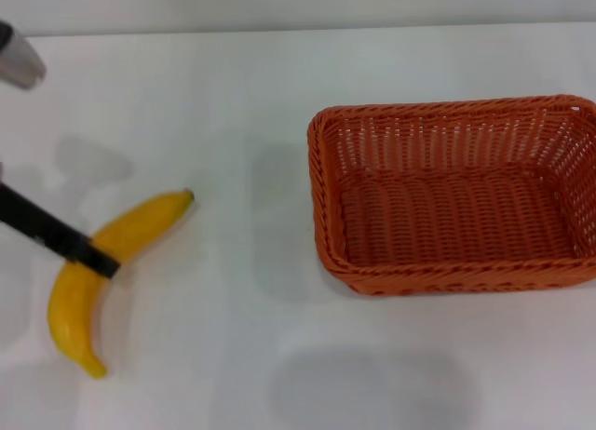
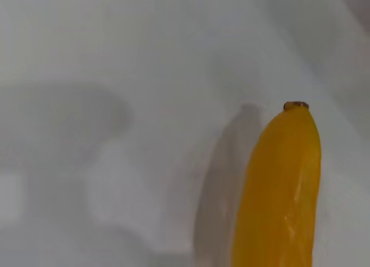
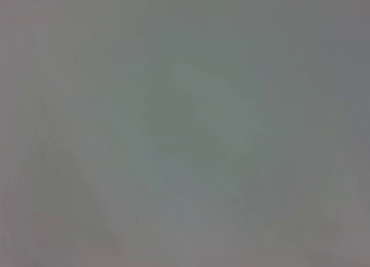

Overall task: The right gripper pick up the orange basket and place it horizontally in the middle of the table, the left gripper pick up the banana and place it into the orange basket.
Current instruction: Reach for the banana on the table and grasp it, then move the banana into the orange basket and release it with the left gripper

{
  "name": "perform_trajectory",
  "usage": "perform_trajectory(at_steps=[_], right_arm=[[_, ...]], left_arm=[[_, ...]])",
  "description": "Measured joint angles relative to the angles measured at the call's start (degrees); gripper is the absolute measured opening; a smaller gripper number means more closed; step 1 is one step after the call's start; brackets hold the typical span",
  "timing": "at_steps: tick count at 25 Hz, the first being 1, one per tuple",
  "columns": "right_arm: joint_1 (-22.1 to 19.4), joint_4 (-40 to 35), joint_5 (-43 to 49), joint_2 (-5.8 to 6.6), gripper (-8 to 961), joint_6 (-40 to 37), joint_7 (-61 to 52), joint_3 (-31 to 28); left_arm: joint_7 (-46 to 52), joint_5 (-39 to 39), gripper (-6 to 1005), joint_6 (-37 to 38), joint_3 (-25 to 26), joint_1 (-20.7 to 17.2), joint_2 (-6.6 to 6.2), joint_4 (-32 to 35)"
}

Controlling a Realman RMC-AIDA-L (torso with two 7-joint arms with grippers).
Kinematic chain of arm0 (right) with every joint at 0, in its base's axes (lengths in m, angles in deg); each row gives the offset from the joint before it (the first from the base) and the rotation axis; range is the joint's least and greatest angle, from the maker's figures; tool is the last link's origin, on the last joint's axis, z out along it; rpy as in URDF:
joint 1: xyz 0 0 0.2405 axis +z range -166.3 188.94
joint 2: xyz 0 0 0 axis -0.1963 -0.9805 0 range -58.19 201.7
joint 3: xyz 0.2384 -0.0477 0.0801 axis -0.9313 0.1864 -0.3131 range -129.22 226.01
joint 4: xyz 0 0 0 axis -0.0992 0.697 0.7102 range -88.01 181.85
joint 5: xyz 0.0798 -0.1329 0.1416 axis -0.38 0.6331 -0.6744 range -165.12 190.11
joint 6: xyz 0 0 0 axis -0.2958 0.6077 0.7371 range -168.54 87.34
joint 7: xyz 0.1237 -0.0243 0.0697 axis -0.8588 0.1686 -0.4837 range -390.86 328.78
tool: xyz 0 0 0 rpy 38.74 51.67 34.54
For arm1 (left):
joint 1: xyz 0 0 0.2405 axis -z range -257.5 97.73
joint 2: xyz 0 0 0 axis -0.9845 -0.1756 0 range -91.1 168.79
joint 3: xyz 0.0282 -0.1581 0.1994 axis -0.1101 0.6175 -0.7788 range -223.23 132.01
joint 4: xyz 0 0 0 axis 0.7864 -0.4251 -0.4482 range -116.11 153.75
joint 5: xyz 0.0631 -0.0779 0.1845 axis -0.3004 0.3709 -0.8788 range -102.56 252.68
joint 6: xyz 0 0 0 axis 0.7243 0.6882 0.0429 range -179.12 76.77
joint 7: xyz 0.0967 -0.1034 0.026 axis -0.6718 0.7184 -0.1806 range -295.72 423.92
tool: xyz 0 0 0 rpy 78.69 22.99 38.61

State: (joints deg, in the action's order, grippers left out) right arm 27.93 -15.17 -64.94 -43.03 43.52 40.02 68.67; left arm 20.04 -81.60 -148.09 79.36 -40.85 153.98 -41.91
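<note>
White table (image 1: 233,356): left gripper (image 1: 93,258) finger crosses the banana (image 1: 84,290) mid-length.

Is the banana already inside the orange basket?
No, the banana lies on the table, apart from the orange basket.

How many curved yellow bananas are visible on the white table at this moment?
1. The curved, glossy yellow banana lies on the smooth white table at the robot's left, apart from the rectangular orange woven basket, with the black left gripper across its middle. None shows inside the basket.
</note>
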Motion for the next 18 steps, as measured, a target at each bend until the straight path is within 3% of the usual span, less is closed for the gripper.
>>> perform_trajectory(at_steps=[6,11,15,18], right_arm=[[-0.13,-0.01,0.01,0.06,848,0.29,0.22,-0.25],[-0.17,-0.02,-0.43,0.14,848,0.6,1.43,-0.24],[0.56,1.01,-1.84,0.09,848,0.68,3.09,0.13],[1.47,2.11,-2.27,0.08,848,0.7,4.5,0.29]], left_arm=[[1.47,1.15,525,-7.72,0.73,6.16,-2.18,-9.24],[1.46,4.92,541,-12.62,0.95,16.58,-3.92,-12.05],[0.38,6.34,553,-12.14,0.21,22.93,-3.15,-10.53],[-0.87,7.24,562,-9.91,0.03,28.09,-1.16,-7.22]])
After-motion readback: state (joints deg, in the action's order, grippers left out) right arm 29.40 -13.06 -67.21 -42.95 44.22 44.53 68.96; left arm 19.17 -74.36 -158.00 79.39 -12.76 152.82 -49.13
